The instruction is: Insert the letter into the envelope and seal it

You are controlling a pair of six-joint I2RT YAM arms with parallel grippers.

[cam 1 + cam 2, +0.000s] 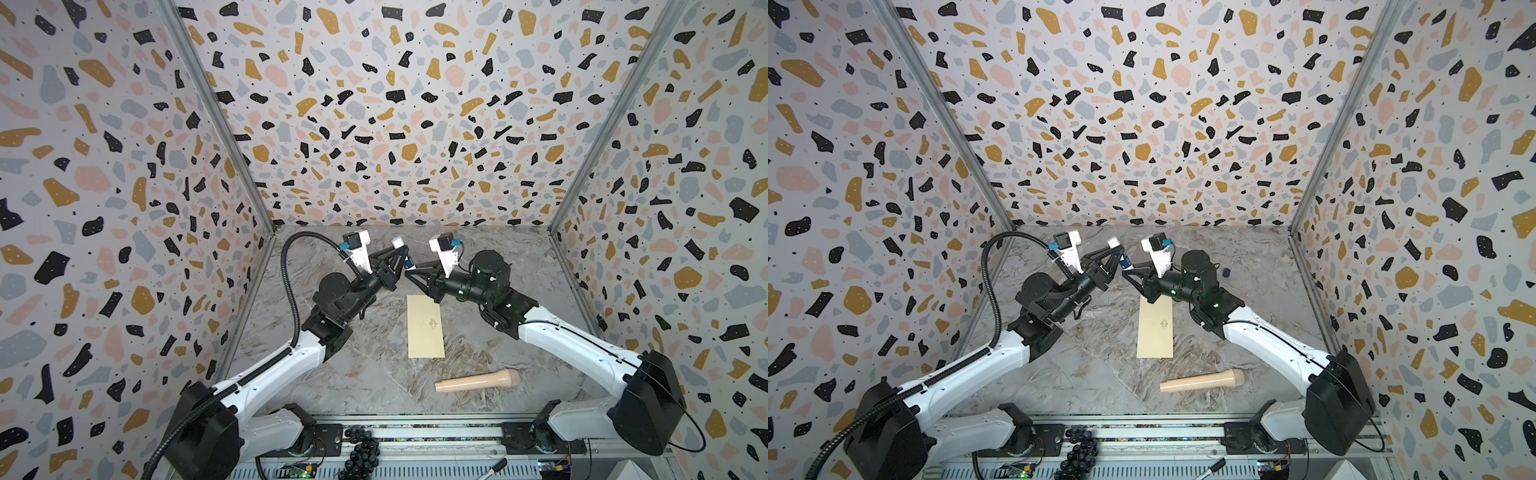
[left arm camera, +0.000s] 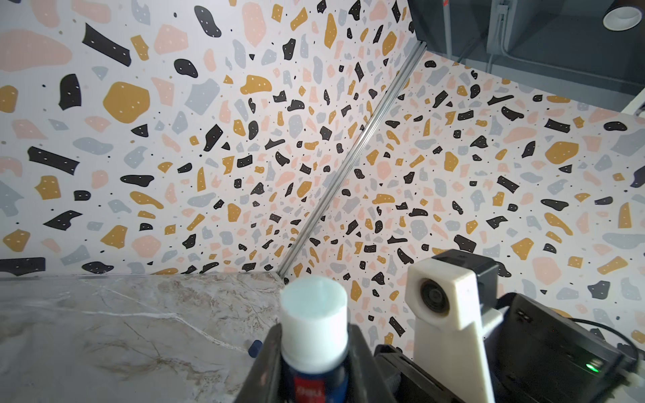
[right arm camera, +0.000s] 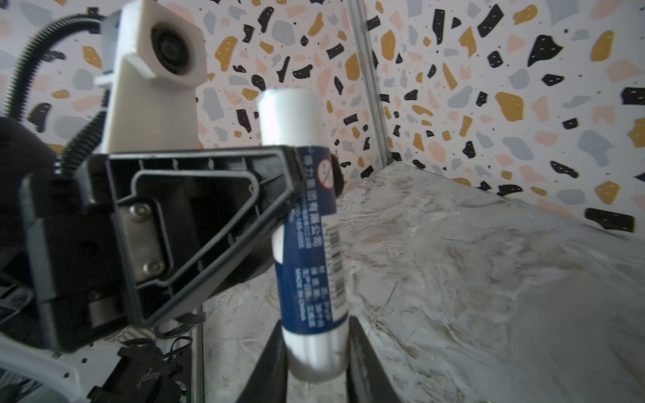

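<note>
left jaws clenched on white-and-blue plastic glue stick (image 2: 314, 335) just below its white top end. right jaws clamped on same glue stick (image 3: 310, 244) at opposite white end. stick hung between both jaws, raised clear of grey marbled counter (image 1: 374, 374). pale cream-yellow long paper envelope (image 1: 425, 326) (image 1: 1155, 328) lay flat on counter, below and nearer than jaws, faint emblem up, apart from both. beige rounded handle (image 1: 478, 381) lay nearer than envelope, well apart from jaws.
</note>
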